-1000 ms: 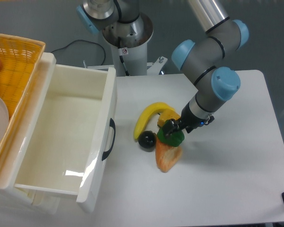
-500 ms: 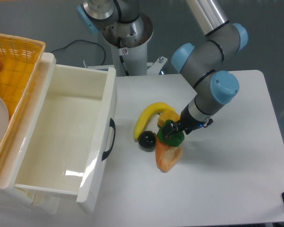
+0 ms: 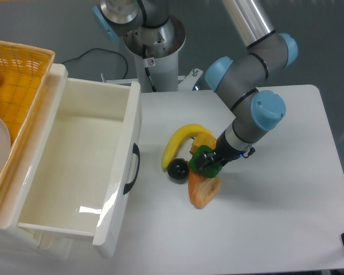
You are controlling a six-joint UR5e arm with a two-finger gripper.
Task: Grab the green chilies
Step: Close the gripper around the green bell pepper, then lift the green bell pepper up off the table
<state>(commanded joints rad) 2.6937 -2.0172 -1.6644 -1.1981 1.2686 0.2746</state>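
Green and glossy, the green chilies (image 3: 208,162) sit mid-table in a tight cluster: the banana (image 3: 179,141) curves just behind, the black ball (image 3: 177,169) lies just to the left, and the yellow-orange chunk (image 3: 203,188) touches from behind. Your gripper (image 3: 206,160) is down on the pepper, its dark fingers against it, but you cannot tell whether they are clamped. Crowded neighbours likely explain the steep approach from the right; expect them to shift on the lift.
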